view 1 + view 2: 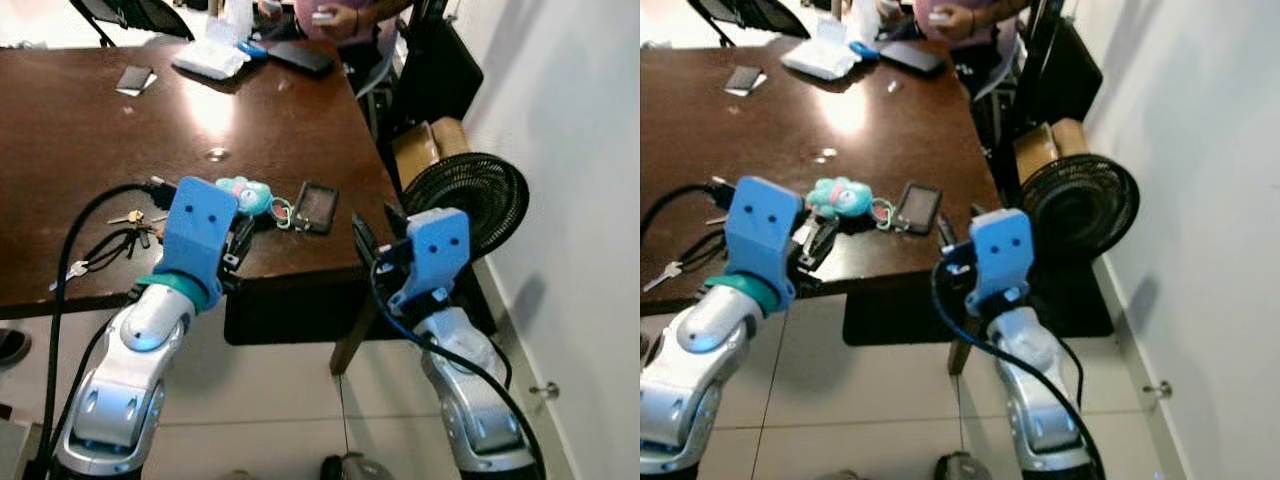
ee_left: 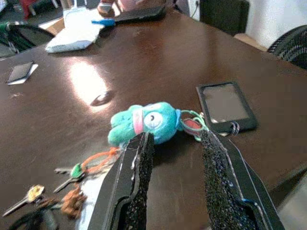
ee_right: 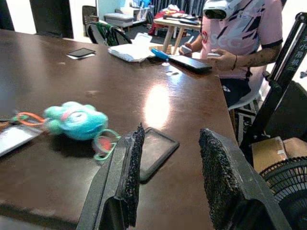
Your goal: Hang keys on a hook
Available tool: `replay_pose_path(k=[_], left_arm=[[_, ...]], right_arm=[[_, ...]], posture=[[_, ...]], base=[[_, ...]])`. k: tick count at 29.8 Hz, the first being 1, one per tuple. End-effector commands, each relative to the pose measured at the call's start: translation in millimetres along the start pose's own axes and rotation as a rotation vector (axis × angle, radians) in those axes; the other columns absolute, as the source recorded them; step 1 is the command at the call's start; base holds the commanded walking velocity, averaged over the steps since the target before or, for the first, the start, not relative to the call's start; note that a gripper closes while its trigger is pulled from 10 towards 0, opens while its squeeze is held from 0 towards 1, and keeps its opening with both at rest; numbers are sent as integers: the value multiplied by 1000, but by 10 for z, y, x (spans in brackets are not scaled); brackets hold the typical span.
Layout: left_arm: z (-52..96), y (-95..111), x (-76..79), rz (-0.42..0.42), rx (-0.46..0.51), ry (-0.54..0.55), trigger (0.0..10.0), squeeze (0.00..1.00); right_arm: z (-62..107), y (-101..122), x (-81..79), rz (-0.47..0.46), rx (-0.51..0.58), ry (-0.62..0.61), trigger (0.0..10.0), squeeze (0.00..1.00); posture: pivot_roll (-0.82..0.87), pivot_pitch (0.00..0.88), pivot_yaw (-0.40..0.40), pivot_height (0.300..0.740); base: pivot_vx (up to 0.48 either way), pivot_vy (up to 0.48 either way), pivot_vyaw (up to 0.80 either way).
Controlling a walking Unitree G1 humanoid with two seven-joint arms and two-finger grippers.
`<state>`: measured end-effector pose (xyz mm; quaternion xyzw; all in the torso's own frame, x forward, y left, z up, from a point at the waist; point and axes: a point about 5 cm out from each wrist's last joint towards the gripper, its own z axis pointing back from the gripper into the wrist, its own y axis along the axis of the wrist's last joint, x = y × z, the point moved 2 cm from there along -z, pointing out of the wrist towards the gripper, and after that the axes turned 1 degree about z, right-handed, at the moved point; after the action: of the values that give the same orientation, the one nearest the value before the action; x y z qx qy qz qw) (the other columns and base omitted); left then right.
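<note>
— Hovering where, exactly?

— My left tool [image 2: 175, 179] hangs over the near edge of the dark wooden surface [image 1: 90, 130], fingers spread, with the teal plush keychain [image 2: 144, 122] just beyond the tips. Its green ring [image 2: 192, 125] touches the corner of a small black card holder [image 2: 225, 106] lying beside it.

— And the other keys?

— A loose bunch of keys [image 2: 72, 175] with an orange loop lies to the plush's left, close to my left finger [image 2: 139, 177]. A black cable [image 1: 75, 235] curls past them at the surface edge.

— Your right side?

— My right tool [image 3: 170, 175] sits just off the surface's near right corner, fingers spread too, holding nothing. From there the card holder is near its left finger, the plush further off.

— Room to move?

— Between the surface's right edge and the white wall [image 1: 580, 150] the gap is narrow: a black floor fan [image 1: 475, 195] and a cardboard box [image 1: 430, 145] stand in it. Tiled floor [image 1: 280, 400] is open below my arms. At the far end a person [image 3: 244, 33] in a pink shirt sits by a black tablet [image 3: 192, 62], a white pouch [image 3: 129, 51] and a phone [image 1: 135, 78].
</note>
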<state>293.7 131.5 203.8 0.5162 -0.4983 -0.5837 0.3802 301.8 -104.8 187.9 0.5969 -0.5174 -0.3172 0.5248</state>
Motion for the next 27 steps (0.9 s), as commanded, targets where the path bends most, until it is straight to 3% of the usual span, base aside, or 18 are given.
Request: replay_pose_path(k=[1, 8, 12, 14, 16, 21, 23, 24, 25, 26, 27], left_arm=[[3, -29, 0, -12, -12, 0, 10000, 0], [2, -44, -15, -23, -21, 9, 10000, 0], [0, -67, -23, -43, -35, 10, 10000, 0], [2, -104, -9, -65, -55, -19, 10000, 0], [47, -247, 103, -160, -107, -170, 10000, 0], [85, -386, 194, -214, -137, -290, 10000, 0], [54, -369, 183, -8, -119, -296, 10000, 0], [54, -369, 183, -8, -119, -296, 10000, 0], [22, -373, 148, 95, -121, -273, 10000, 0], [22, -373, 148, 95, -121, -273, 10000, 0], [-10, -399, 130, 174, -132, -254, 10000, 0]], right_arm=[[9, -22, 16, -3, -6, -8, 10000, 0], [9, -20, 13, -4, -4, -8, 10000, 0], [9, -20, 15, -4, -4, -9, 10000, 0], [10, -20, 16, -4, -4, -11, 10000, 0], [6, -21, 13, -2, -2, -11, 10000, 0], [-12, -61, -12, 17, -28, 27, 10000, 0], [-27, -168, -113, 29, -86, 144, 10000, 0], [-27, -168, -113, 29, -86, 144, 10000, 0], [-35, -238, -174, -5, -123, 194, 10000, 0], [-35, -238, -174, -5, -123, 194, 10000, 0], [-47, -316, -228, -51, -167, 231, 10000, 0]], posture=[[130, 103, 67, 740], [130, 104, 69, 740], [129, 106, 70, 740], [129, 106, 70, 740], [129, 107, 71, 740], [122, 109, 70, 740], [119, 110, 68, 740], [119, 110, 68, 740], [119, 110, 62, 740], [119, 110, 62, 740], [129, 111, 59, 740]], base=[[461, 0, 0], [424, 0, 0], [0, 0, 0], [0, 0, 0], [0, 0, 0], [0, 0, 0], [0, 0, 0], [0, 0, 0], [0, 0, 0], [0, 0, 0], [0, 0, 0]])
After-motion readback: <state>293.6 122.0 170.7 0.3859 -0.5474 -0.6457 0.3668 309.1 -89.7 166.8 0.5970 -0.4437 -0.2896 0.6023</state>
